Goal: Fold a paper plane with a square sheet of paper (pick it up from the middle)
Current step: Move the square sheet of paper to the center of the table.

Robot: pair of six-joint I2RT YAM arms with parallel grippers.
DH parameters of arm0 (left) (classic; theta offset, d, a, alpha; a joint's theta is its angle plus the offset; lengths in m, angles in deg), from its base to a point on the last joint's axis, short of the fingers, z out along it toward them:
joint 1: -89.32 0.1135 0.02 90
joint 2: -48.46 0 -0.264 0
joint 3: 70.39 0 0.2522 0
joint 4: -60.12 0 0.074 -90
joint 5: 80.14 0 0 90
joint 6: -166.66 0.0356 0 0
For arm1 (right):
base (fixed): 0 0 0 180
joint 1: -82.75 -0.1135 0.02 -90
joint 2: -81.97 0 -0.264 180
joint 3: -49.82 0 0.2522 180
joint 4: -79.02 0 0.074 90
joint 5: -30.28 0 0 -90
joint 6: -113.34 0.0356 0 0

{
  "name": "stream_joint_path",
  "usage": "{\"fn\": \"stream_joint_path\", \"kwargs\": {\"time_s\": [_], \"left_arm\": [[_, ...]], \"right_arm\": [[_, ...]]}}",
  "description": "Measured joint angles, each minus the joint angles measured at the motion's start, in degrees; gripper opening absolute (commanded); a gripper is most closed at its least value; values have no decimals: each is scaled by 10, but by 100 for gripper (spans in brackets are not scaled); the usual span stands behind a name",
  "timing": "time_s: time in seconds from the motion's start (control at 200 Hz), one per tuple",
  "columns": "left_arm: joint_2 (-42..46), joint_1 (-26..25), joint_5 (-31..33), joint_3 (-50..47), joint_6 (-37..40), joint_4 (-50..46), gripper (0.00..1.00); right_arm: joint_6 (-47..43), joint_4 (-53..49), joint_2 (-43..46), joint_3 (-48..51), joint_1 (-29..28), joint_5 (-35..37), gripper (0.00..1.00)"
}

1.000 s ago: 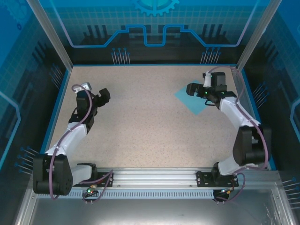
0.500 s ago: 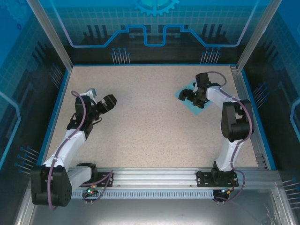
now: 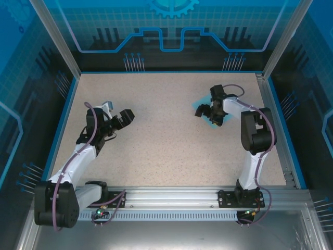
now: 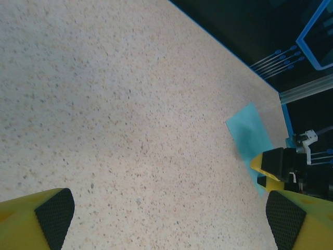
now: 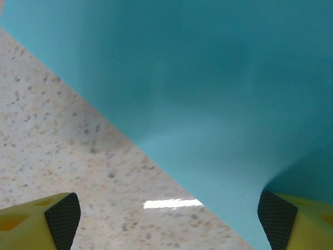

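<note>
1. While the left gripper (image 3: 120, 119) hovers well to the left of the square sheet of paper (image 3: 200, 103), its jaws stand wide and hold nothing.
2. The sheet lies on the table (image 3: 156, 151).
3. The right gripper (image 3: 207, 111) sits directly over the sheet, jaws wide; one fingertip (image 5: 278, 211) touches the paper, which bows beside it.

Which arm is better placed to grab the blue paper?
Right: the right gripper is open directly over the square light-blue paper sheet, while the left gripper hangs open far across the speckled table.
</note>
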Motion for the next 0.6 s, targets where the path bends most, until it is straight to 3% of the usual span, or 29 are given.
{"fn": "stream_joint_path", "kwargs": {"time_s": [0.23,0.345,0.465,0.6], "left_arm": [[-52,-50,-1,0,-16,12,99],[-81,-83,-2,5,-19,14,99],[-102,-113,-2,17,-19,16,99],[-123,-142,-2,26,-20,25,99]], "right_arm": [[125,71,49,75,-116,-20,95],[138,77,50,70,-162,-53,96],[108,56,50,40,-146,-57,94],[36,45,47,0,-79,-67,91]]}}
